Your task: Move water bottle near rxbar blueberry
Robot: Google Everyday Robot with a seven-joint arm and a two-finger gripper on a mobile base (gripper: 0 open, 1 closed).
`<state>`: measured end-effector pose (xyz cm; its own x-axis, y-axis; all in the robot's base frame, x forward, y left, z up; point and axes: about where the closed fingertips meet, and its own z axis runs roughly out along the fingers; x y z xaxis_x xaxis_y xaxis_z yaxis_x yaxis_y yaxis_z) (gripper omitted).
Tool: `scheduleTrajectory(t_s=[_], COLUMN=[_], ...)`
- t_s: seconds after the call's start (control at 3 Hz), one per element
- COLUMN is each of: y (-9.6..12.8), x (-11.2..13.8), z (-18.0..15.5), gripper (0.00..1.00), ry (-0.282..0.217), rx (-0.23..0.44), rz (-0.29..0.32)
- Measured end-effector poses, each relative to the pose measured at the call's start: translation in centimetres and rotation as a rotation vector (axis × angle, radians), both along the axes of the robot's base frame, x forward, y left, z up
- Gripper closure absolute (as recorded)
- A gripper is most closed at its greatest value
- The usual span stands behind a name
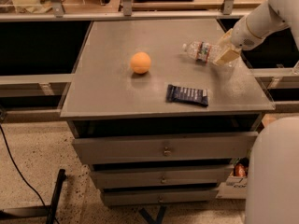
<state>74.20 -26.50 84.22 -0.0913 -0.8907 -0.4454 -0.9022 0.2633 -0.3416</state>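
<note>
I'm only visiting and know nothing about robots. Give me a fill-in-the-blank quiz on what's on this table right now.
1. The water bottle lies on its ___ on the grey table.
2. The round ball is ___ in colour.
3. The end effector is at the base end of the ___, opposite its white cap.
4. The rxbar blueberry has a dark ___ wrapper.

Missing words: side; orange; bottle; blue.

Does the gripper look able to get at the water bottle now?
Probably yes. The gripper is right at the base end of the water bottle, which lies on its side on the table. Nothing stands between them; the orange ball and blue bar lie apart.
</note>
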Motion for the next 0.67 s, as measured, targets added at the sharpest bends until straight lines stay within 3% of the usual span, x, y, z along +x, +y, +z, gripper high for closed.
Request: scheduleTrajectory(t_s=[0.33, 0.67], y=[0.0, 0.3], x=[-0.6, -1.2], z=[1.0, 2.3], gripper=[0.88, 1.0], ry=[-0.02, -0.037], rx=[-0.014, -0.012], rz=[0.019, 0.04])
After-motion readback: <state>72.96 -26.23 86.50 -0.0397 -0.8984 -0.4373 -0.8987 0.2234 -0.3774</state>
